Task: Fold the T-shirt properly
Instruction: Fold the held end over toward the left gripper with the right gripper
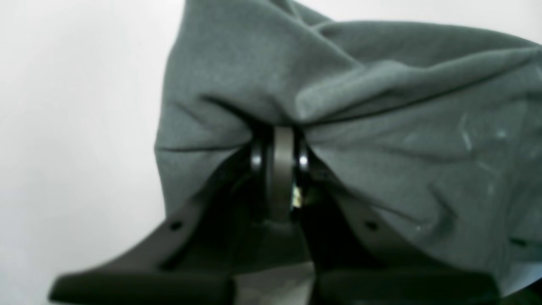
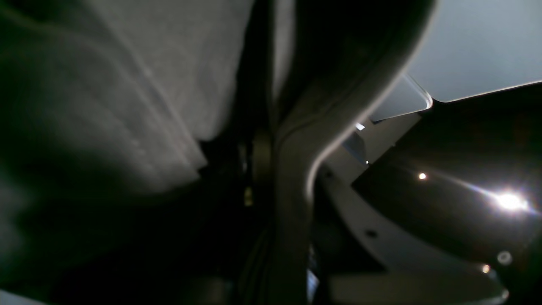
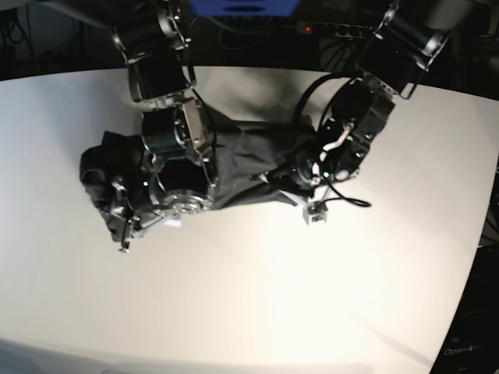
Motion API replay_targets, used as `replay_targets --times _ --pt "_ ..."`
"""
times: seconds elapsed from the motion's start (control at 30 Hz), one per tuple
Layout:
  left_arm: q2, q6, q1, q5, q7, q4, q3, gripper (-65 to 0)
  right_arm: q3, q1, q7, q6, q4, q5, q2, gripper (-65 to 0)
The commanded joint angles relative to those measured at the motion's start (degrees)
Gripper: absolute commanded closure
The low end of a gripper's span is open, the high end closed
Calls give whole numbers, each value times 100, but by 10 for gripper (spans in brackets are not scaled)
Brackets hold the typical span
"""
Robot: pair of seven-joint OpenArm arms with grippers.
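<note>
The dark charcoal T-shirt (image 3: 242, 167) lies bunched across the back middle of the white table, stretched between my two arms. In the left wrist view my left gripper (image 1: 281, 131) is shut on a gathered fold of the T-shirt (image 1: 381, 127), and the cloth fans out to both sides of the fingertips. In the base view that left gripper (image 3: 274, 176) sits at the garment's right end. My right gripper (image 3: 121, 214) is at its left end. The right wrist view is dim: the right gripper (image 2: 264, 144) stands shut with the T-shirt (image 2: 127, 106) beside it and a hem running along it.
The white table (image 3: 257, 296) stretches toward the front. Its rounded edge (image 2: 474, 51) shows in the right wrist view, with dark floor and a bright glare beyond. A power strip (image 3: 335, 29) and cables lie behind the table. A loose cable (image 3: 347, 201) hangs from the left arm.
</note>
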Motion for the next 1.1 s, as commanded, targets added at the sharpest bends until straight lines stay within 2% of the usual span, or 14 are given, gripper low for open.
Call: replay_targets --times 0.0,0.3,0.37,0.63,1.07 --pt "-39 76 -31 109 6 -44 -4 -31 -60 168 -323 -25 294 -256 -40 -6" --pt "-39 76 -58 109 6 -36 5 -31 -1247 19 -323 -25 927 -608 -75 -6" --pt "-39 76 -58 109 6 -36 14 -31 -1458 -25 -323 -25 1033 -608 -190 -6" --pt "-39 76 -58 109 6 -36 14 -31 -1537 -394 -323 -25 1419 -599 -197 -6" --pt "-22 76 -58 74 6 79 -4 -31 -2486 -878 -323 -25 1736 -617 -197 -6"
